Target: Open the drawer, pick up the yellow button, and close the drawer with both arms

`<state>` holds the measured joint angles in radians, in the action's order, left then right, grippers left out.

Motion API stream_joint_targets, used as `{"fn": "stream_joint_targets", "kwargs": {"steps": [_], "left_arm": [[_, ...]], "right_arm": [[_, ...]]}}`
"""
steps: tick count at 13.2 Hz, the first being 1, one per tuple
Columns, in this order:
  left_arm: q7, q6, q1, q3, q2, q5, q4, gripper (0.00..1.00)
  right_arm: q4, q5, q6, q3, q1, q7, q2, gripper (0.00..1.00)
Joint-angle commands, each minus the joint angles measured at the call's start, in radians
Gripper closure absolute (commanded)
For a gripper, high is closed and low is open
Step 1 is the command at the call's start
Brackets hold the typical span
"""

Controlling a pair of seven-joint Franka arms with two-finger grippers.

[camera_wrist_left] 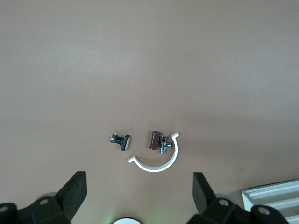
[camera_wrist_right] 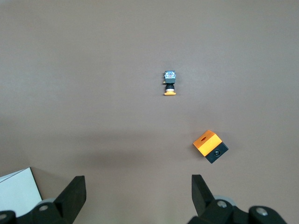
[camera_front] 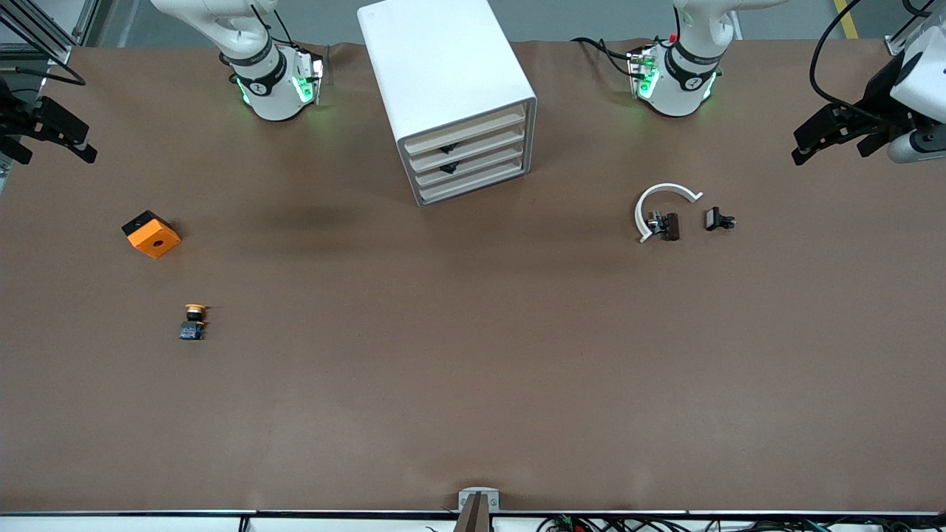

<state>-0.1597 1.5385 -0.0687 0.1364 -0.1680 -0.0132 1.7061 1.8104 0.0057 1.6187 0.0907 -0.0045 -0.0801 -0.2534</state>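
The button [camera_front: 194, 321], with an orange-yellow cap, black body and bluish base, lies on the brown table toward the right arm's end; it also shows in the right wrist view [camera_wrist_right: 169, 83]. The white drawer cabinet [camera_front: 443, 89] stands between the arm bases with all its drawers [camera_front: 469, 159] shut. My right gripper [camera_front: 59, 144] hangs open and empty high over the right arm's end of the table [camera_wrist_right: 138, 193]. My left gripper [camera_front: 802, 145] hangs open and empty high over the left arm's end [camera_wrist_left: 138, 191].
An orange square block [camera_front: 151, 234] with a centre hole lies farther from the front camera than the button. Toward the left arm's end lie a white C-shaped ring [camera_front: 661, 203], a brown part [camera_front: 669, 226] and a small black part [camera_front: 718, 219].
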Motion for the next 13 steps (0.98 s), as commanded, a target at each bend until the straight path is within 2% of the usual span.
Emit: {"fn": "stream_joint_targets", "kwargs": {"steps": [1,5,7,13], "left_arm": [[0.078,-0.021,0.004,-0.008,-0.027,0.030,0.017,0.00],[0.066,-0.023,0.007,-0.008,-0.018,0.030,-0.003,0.00],[0.063,-0.024,0.007,-0.008,-0.004,0.030,-0.029,0.00],[0.062,-0.032,0.007,-0.008,-0.002,0.030,-0.031,0.00]], "right_arm": [[0.020,-0.003,0.003,-0.009,0.000,0.080,-0.027,0.00],[-0.045,-0.001,-0.051,-0.011,0.001,0.091,-0.004,0.00],[-0.046,-0.003,-0.056,-0.011,0.001,0.085,-0.004,0.00],[-0.094,-0.003,-0.085,-0.023,-0.005,0.085,0.022,0.00]]}}
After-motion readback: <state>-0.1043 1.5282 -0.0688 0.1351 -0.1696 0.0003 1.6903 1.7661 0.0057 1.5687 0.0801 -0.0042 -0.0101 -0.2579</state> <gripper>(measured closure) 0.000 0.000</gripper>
